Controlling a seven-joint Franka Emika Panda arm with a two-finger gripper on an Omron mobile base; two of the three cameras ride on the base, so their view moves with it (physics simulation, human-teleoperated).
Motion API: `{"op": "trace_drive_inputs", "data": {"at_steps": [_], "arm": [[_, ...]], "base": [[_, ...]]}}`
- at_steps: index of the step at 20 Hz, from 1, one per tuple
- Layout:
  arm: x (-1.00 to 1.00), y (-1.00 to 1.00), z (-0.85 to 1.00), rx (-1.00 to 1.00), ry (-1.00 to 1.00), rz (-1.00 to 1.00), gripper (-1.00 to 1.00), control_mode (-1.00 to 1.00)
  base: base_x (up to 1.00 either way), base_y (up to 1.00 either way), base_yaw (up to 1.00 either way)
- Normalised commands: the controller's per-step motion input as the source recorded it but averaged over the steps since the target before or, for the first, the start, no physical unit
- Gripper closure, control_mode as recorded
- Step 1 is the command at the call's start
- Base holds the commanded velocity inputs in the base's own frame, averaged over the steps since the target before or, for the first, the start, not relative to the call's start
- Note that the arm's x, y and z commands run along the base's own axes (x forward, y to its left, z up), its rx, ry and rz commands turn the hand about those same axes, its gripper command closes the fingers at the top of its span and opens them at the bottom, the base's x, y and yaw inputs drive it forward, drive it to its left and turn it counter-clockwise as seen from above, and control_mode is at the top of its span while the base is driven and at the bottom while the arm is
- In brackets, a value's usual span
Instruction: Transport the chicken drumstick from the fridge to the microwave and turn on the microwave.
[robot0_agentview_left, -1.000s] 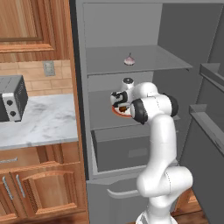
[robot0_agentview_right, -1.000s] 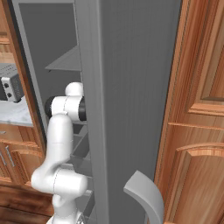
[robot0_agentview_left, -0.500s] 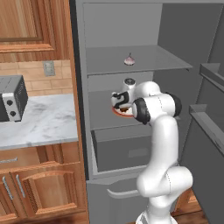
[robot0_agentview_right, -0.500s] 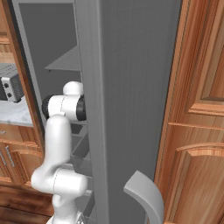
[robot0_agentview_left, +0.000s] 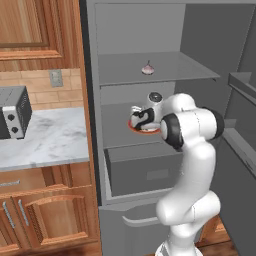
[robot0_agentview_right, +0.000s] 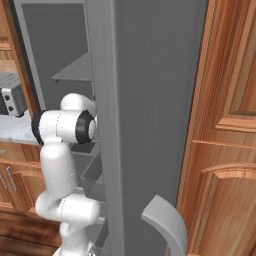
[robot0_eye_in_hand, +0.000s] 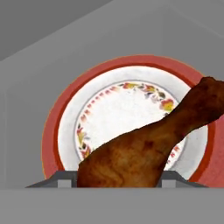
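The chicken drumstick (robot0_eye_in_hand: 140, 153), glossy dark brown, lies across a white plate with a red rim (robot0_eye_in_hand: 65, 127) on the fridge's middle shelf. My gripper (robot0_eye_in_hand: 118, 181) is right over the plate, its two fingertips pressed against the sides of the drumstick's thick end. In the left base view the gripper (robot0_agentview_left: 141, 119) reaches into the open fridge (robot0_agentview_left: 150, 80), just above the red-rimmed plate (robot0_agentview_left: 145, 131). The microwave is in view at the left.
A pale garlic bulb (robot0_agentview_left: 147, 68) sits on the shelf above. A wide grey drawer (robot0_agentview_left: 145, 170) lies below the plate's shelf. The fridge door (robot0_agentview_right: 150, 100) stands open on the right. The microwave rests on the marble counter (robot0_agentview_left: 50, 142) to the left.
The arm has shifted only slightly at the plate; the hand stays low over the middle shelf. Nothing else has moved.
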Motion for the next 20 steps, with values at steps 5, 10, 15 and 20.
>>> {"op": "trace_drive_inputs", "data": {"at_steps": [5, 10, 15, 20], "arm": [[-0.57, 0.0, 0.83, 0.05, 0.0, 0.0, 1.0, -1.0], [-0.58, -0.03, 0.9, 0.06, 0.06, 0.0, 1.0, -1.0], [-0.82, -0.02, 0.38, 0.02, 0.03, 0.0, 1.0, -1.0], [-0.82, -0.04, 0.47, 0.02, 0.02, 0.0, 1.0, -1.0]], "base": [[0.0, 0.0, 0.0], [0.0, 0.0, 0.0], [0.0, 0.0, 0.0], [0.0, 0.0, 0.0]]}}
